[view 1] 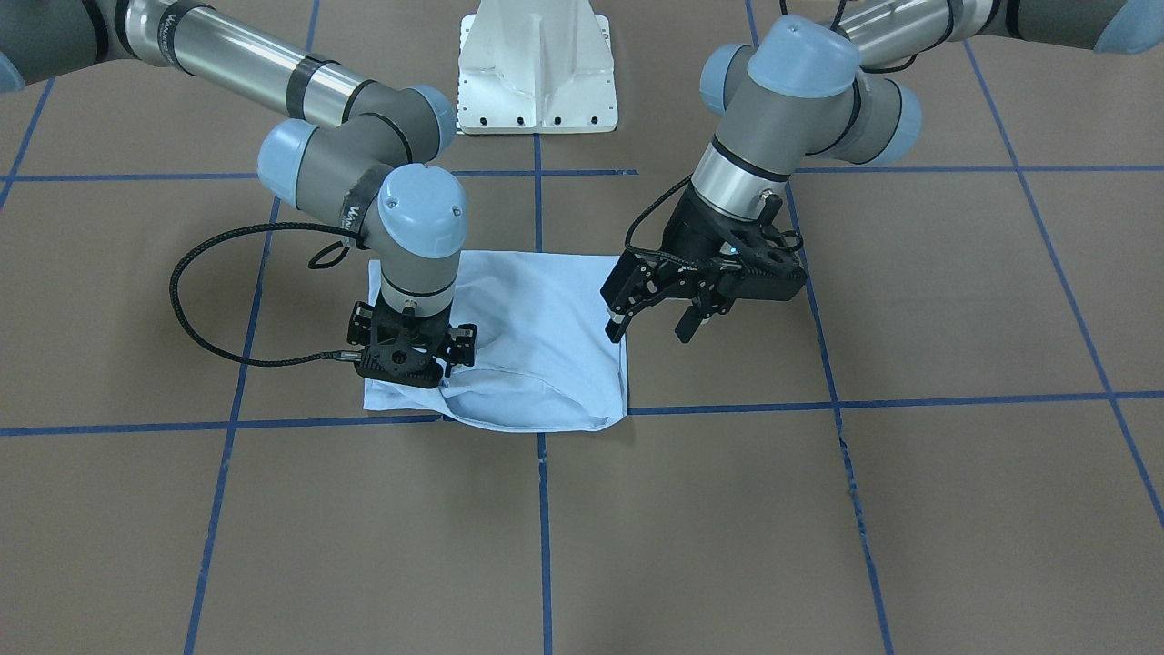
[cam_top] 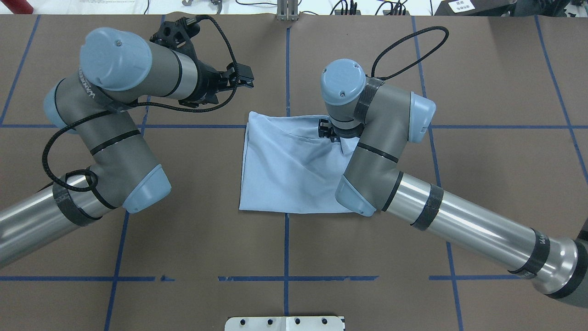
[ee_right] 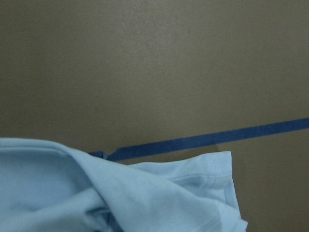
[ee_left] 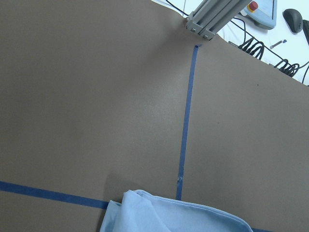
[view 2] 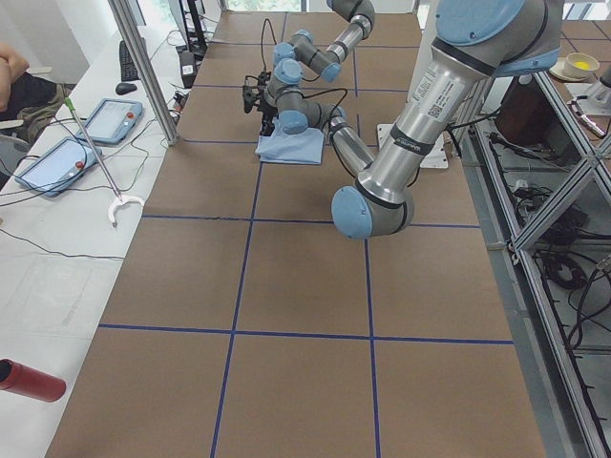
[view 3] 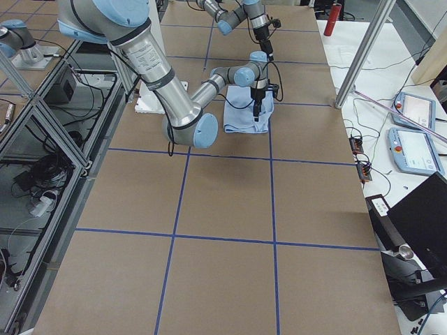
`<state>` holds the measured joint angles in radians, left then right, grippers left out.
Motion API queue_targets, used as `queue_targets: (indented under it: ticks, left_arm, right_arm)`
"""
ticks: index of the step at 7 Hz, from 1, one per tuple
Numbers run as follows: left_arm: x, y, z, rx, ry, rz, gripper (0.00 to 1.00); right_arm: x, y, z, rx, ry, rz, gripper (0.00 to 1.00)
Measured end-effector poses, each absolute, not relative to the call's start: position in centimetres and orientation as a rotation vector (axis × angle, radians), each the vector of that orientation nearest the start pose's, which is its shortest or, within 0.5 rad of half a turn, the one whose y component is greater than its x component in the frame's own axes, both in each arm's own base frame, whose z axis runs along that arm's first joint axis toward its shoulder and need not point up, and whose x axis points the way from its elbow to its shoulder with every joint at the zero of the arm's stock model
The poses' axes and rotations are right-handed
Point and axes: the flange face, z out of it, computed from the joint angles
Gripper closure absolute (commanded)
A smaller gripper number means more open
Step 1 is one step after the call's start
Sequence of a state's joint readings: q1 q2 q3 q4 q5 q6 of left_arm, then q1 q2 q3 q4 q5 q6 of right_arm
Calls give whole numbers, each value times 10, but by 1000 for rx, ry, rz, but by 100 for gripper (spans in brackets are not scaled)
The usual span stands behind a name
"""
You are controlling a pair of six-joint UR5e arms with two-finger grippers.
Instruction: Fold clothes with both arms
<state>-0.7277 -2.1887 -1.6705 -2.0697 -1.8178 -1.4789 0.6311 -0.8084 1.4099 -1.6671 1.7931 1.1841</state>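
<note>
The right gripper [view 1: 414,359] points straight down onto a corner of the folded shirt [view 1: 546,318] beneath it. Its fingers are hidden under its own body, so I cannot tell whether it pinches cloth. Across the shirt, the left gripper [view 1: 652,329] hovers wide open just off the edge. It should probably seize both layers there, so that the two can lift evenly. Which side of the shirt faces up is unclear.
</note>
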Motion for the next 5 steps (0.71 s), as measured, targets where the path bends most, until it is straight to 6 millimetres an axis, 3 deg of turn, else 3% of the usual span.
queue_targets:
  ticks: [3, 5]
  left_arm:
    - [427, -523, 185, 290, 1213, -397, 0]
    - [428, -523, 183, 290, 1215, -395, 0]
  right_arm:
    - [-536, -543, 296, 57, -530, 172, 0]
    - [-516, -567, 304, 75, -513, 153, 0]
